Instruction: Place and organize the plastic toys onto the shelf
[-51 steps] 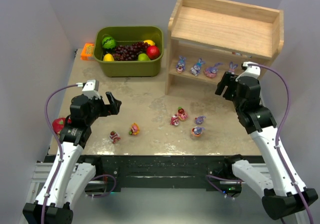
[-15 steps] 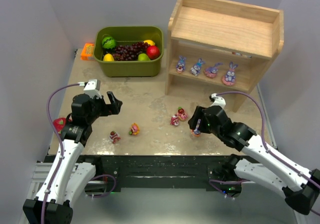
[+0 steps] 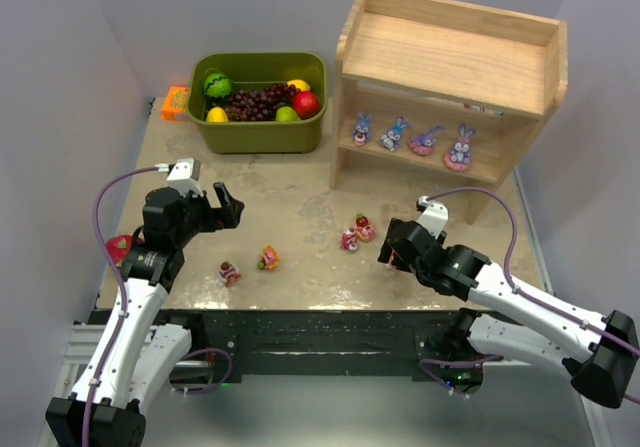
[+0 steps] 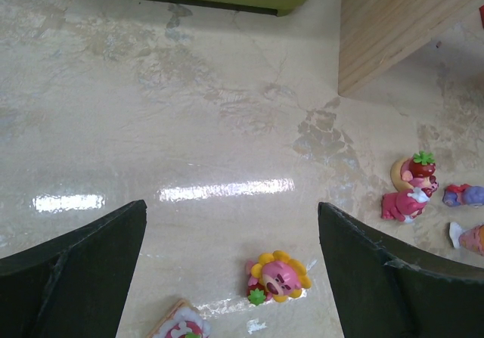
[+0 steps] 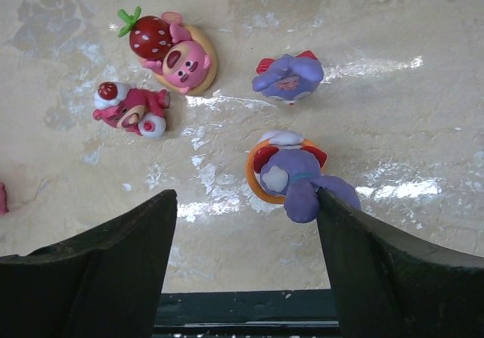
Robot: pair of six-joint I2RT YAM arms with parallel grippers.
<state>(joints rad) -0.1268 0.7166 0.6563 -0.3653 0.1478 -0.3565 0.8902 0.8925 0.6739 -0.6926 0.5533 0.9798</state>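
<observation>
- The table (image 3: 290, 192) is tan and shiny. Everything sits on it.
- The wooden shelf (image 3: 452, 55) stands at the far right. Four bunnies (image 3: 395, 133) stand in a row on its low board.
- The green bin (image 3: 258, 139) is just left of the shelf, with fruit (image 3: 262, 102) in it.
- My right gripper (image 5: 243, 202) is low over the table, in front of the shelf. My fingers are wide apart and hold nothing.
- My left gripper (image 4: 232, 213) hangs over the left side of the table. Its fingers are wide apart too and hold nothing.
- A purple bunny on an orange ring (image 5: 290, 173) lies between my right fingers, close to one of them. I cannot tell if it touches.
- Just past it lie another purple bunny (image 5: 289, 77), a strawberry bear (image 5: 175, 51) and a hat bear (image 5: 130, 110). The two bears are side by side.
- A flower bear (image 4: 278, 276) sits on the table below my left fingers. One more small toy (image 4: 180, 324) lies near it.
</observation>
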